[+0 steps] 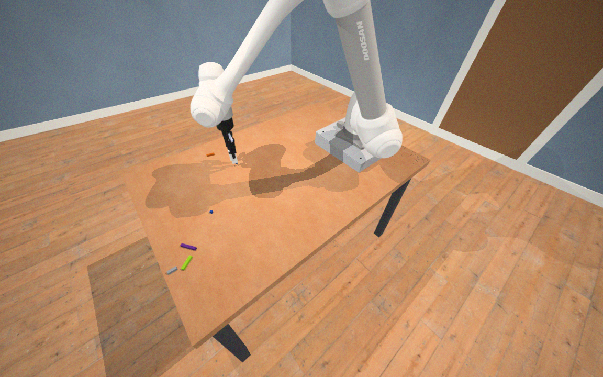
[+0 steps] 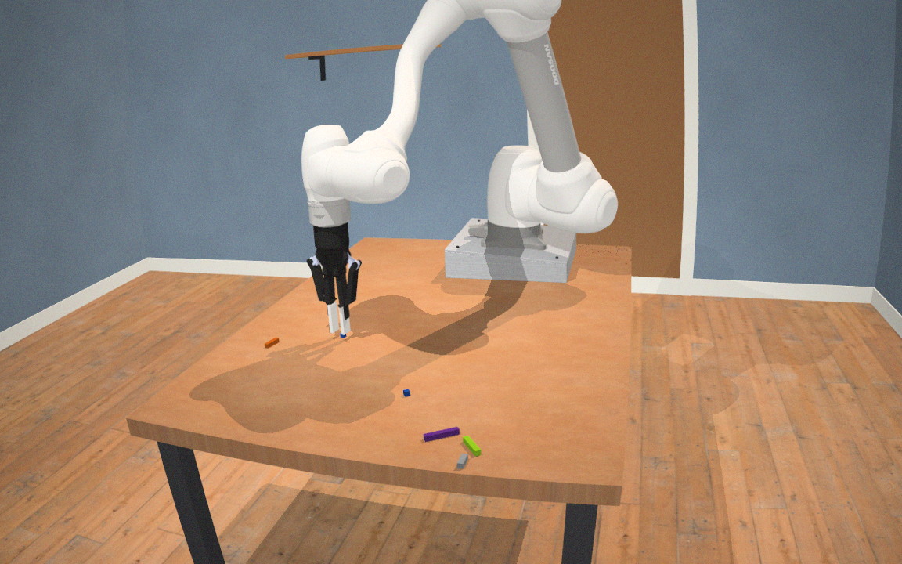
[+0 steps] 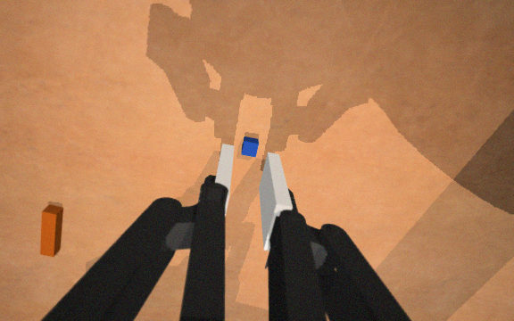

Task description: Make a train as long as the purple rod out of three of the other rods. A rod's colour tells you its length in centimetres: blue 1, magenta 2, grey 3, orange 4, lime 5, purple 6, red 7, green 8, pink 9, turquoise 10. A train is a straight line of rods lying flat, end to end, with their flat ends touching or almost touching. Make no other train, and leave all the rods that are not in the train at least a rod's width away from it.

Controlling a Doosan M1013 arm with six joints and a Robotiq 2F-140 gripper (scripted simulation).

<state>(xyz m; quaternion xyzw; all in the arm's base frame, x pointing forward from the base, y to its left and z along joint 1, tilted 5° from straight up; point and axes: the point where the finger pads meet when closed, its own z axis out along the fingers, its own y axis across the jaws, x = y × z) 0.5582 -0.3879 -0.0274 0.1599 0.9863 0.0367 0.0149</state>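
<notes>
Top: gripper near the table's far-left edge, orange rod beside it.
Exterior: purple rod, lime rod, grey rod by the front edge; one blue cube mid-table.
Wrist: fingers part-closed, gripping nothing; another blue cube lies just past the tips.
</notes>
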